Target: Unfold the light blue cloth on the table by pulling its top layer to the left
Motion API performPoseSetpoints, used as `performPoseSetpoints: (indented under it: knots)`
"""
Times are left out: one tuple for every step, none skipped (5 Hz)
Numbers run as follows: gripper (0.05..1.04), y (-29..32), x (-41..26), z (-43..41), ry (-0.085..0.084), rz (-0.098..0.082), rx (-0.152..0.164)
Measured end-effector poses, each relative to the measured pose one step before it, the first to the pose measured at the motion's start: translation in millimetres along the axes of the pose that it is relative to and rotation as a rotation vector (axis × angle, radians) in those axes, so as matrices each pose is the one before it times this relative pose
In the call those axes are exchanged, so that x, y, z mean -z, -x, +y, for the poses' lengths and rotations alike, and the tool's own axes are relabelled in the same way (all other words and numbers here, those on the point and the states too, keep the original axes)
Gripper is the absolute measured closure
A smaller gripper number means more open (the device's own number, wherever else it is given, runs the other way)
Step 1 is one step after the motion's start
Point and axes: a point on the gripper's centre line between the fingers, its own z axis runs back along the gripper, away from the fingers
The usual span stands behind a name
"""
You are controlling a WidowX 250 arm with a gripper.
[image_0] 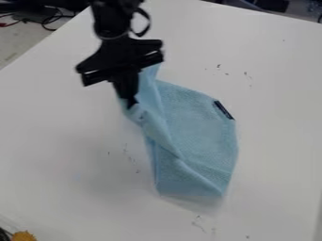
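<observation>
The black gripper (pixel 131 104) hangs down from the top edge, left of the middle of the view, shut on the upper left part of a light blue cloth (pixel 198 127). From there the cloth drapes down and to the right, with a fold running diagonally toward its lower corner. A small dark tag shows on the cloth's right edge. Some of the cloth stands up behind the gripper, and its lower end is near the table, though contact there is hard to tell.
A white table (pixel 69 155) spreads under the cloth, with small dark marks on it. Dark cables (pixel 47 21) lie beyond its upper left edge. An orange-yellow object (pixel 23 236) shows at the bottom left corner.
</observation>
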Motion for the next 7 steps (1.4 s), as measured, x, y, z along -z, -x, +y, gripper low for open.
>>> performPoseSetpoints:
  knots:
    - [1.021, -10.41, -4.25, 46.14, -0.0123, -0.0243, -0.0447]
    - [1.021, -7.47, 4.18, 42.98, -0.0231, -0.0017, -0.0239]
    - [1.021, 3.14, 10.27, 33.4, 0.0047, -0.0045, -0.0352]
    - [1.001, 20.21, 36.07, 26.52, 0.0305, 0.0455, -0.0572]
    - [0.844, 4.64, 26.34, 12.34, 0.0242, 0.0087, -0.0414]
    - [0.655, -11.34, 7.25, -1.48, 0.0167, -0.0069, 0.0427]
    - [0.463, -2.38, -2.97, -1.02, -0.0639, 0.0564, 0.0552]
